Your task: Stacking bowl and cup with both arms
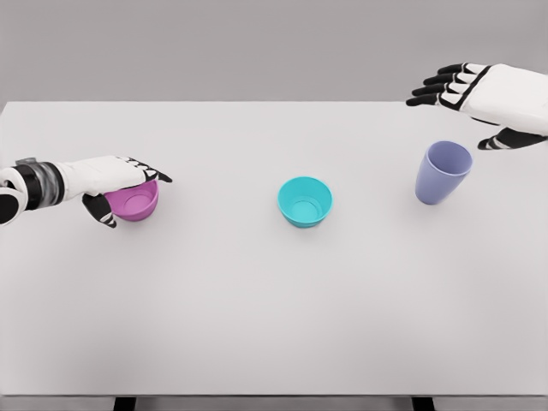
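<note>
On the white table [257,325] three vessels stand upright in a rough row: a pink bowl [135,202] at the left, a teal bowl [305,202] in the middle, and a lavender cup [443,172] at the right, slightly farther back.

The left hand [120,184] comes in from the left edge and lies over the pink bowl, its fingers stretched across the far rim and its thumb low against the near-left wall. It is still open over the bowl, the fingers straight and not yet closed on it. The bowl sits on the table, not lifted.

The right hand [479,94] hovers beyond and to the right of the lavender cup, fingers spread and pointing left, holding nothing. The cup lies just near and left of that palm, its long axis vertical, mouth up.

The teal bowl sits well apart from both hands, roughly midway between them, so it is the likely stacking base. The pink bowl must travel right to reach it, the cup left. The left hand is the more advanced of the two; the right has yet to come down around the cup's side.
</note>
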